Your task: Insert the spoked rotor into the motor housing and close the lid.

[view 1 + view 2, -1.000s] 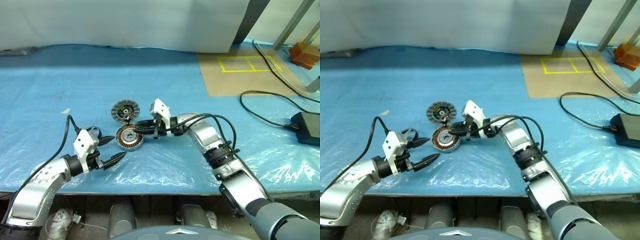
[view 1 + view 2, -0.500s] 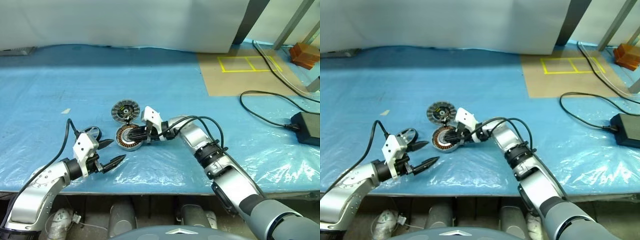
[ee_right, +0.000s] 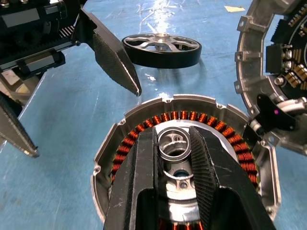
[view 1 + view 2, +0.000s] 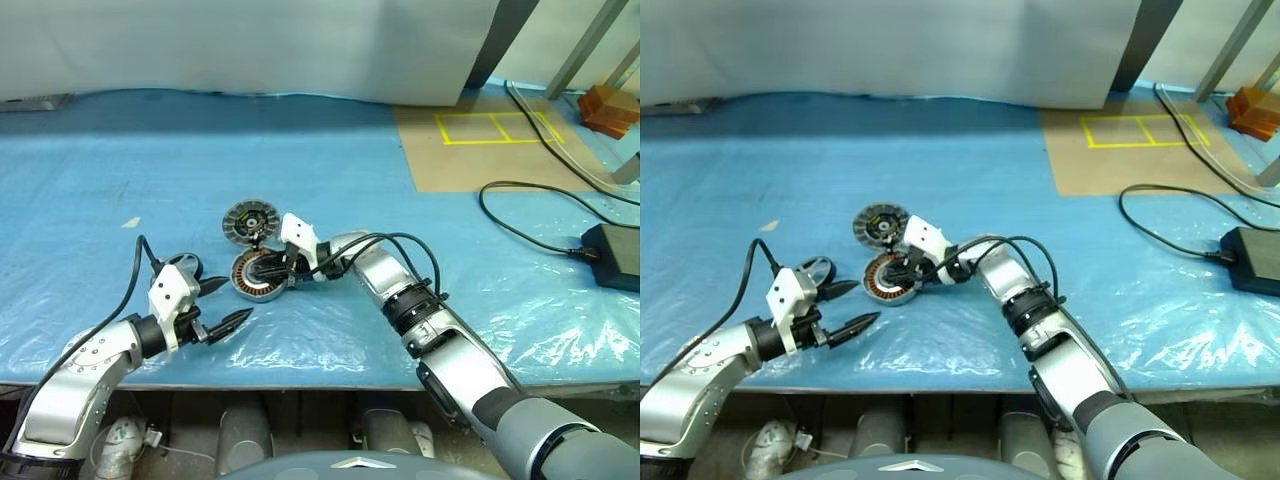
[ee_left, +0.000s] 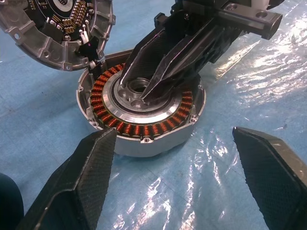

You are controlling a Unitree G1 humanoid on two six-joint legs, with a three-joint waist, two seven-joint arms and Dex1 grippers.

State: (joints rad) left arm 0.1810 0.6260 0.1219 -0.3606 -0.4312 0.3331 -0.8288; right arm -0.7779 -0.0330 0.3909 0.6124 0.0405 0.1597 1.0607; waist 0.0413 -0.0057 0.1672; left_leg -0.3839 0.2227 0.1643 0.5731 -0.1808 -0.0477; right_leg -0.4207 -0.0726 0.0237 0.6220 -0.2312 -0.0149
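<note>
The motor housing (image 5: 144, 139) is a round grey shell with copper windings, lying flat on the blue sheet. My right gripper (image 4: 258, 268) reaches in from the right, shut on a small silver ring over the housing's hub (image 3: 173, 142), one finger on each side. The lid (image 4: 249, 220), a grey ribbed disc with a black centre and green-yellow bits, leans tilted against the housing's far edge. The spoked rotor (image 3: 160, 48), a black-rimmed wheel with silver spokes, lies flat beside my left hand. My left gripper (image 4: 232, 302) stands open just left of the housing, touching nothing.
A black cable and power brick (image 4: 610, 255) lie at the right. Behind them are a cardboard sheet with yellow tape (image 4: 480, 140) and an orange block (image 4: 610, 105). The table's front edge (image 4: 300, 375) runs close under both arms.
My right hand has shifted left and a little down over the housing, its fingers staying at the hub. The left arm, the lid and the rotor have kept still.
</note>
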